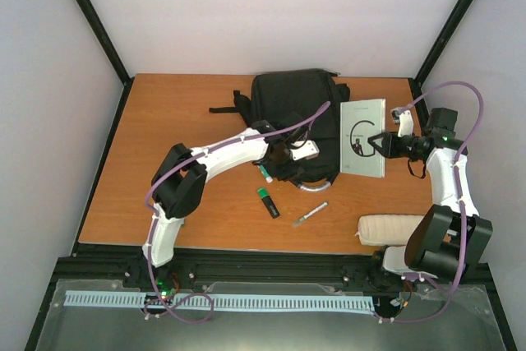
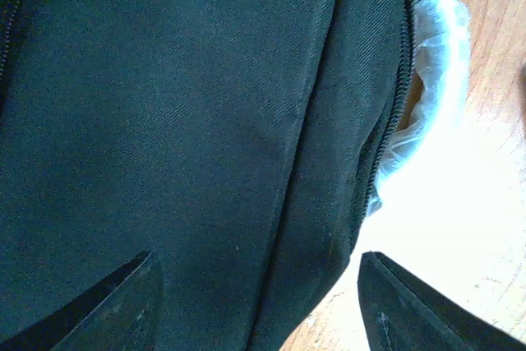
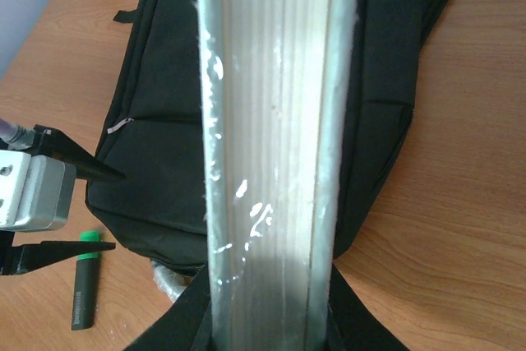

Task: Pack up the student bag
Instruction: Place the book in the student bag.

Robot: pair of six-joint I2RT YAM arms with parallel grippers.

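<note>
The bag (image 1: 296,108) lies flat at the 12 o'clock side of the worktop (image 1: 189,121), just off centre, its grey loop (image 1: 322,187) pointing to 6 o'clock.

The left end effector (image 2: 259,285) hangs over the bag's near edge with its jaws apart and nothing clamped. Black fabric and a zip seam fill the gap below them. Whether the fingertips (image 2: 123,306) touch the cloth is hard to tell from so close. Crumpled clear plastic (image 2: 436,63) shows at the bag's edge beside the zip.

The right end effector (image 1: 374,144) is clenched on a pale book (image 1: 362,133), gripping it at its 3 o'clock edge. The book sits at 3 o'clock of the bag, its left edge over the bag's side. In the right wrist view it appears edge-on and wrapped in glossy film, with the bag lying beyond it.

A green-capped highlighter (image 1: 269,203) lies on the bare wood at 7 o'clock of the bag. A pen (image 1: 310,214) lies just to its 3 o'clock side, apart from it. A white pouch (image 1: 393,228) rests at the near edge, about 5 o'clock of the bag, beside the right arm's base.
</note>
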